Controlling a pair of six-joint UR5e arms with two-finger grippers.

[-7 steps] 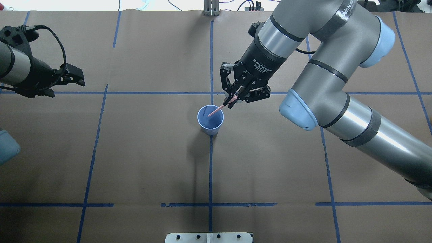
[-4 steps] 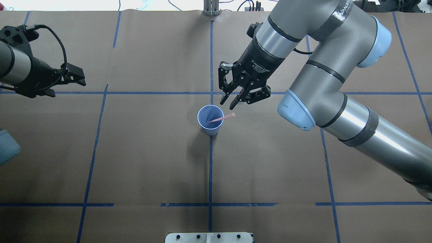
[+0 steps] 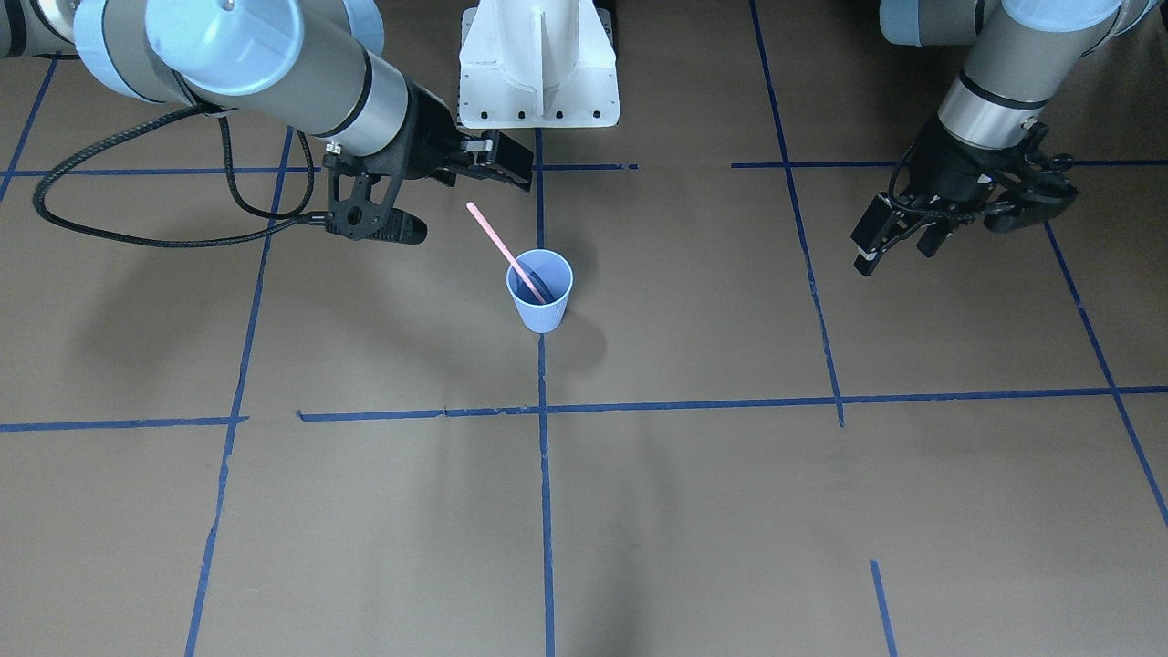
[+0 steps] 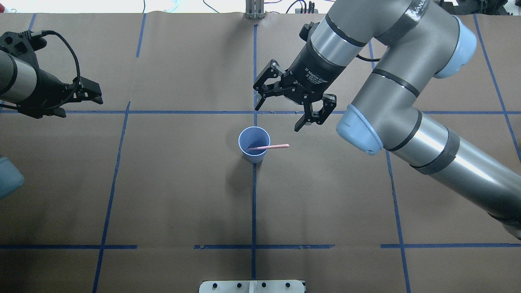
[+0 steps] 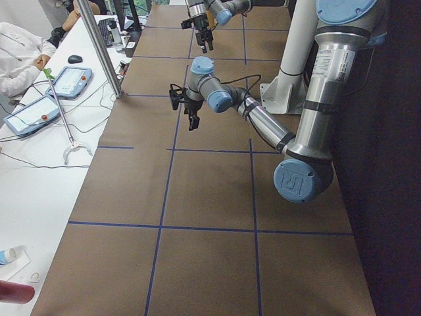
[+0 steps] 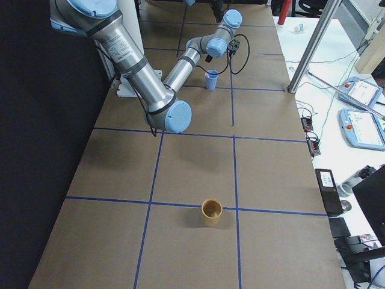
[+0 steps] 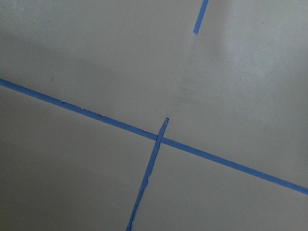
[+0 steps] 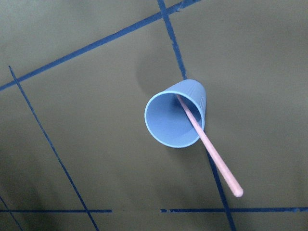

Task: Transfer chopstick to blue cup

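brown paper tabletop (image 4: 171,191); chopstick (image 4: 274,146) leans in blue cup (image 4: 248,140), apart from right gripper (image 4: 277,119), jaws wide, empty.

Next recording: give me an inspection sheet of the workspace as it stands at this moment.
Surface: brown table marked with blue tape lines.
Job's things: chopstick slanted inside the upright blue cup, leaning on its rim.
Clutter: gold cup far off near the table's right end.
Grippers: right gripper open, empty, beside the blue cup; left gripper far away, open, empty.
Cables: black cable looped by the right wrist.
Surroundings: white bench, control tablet, a person.
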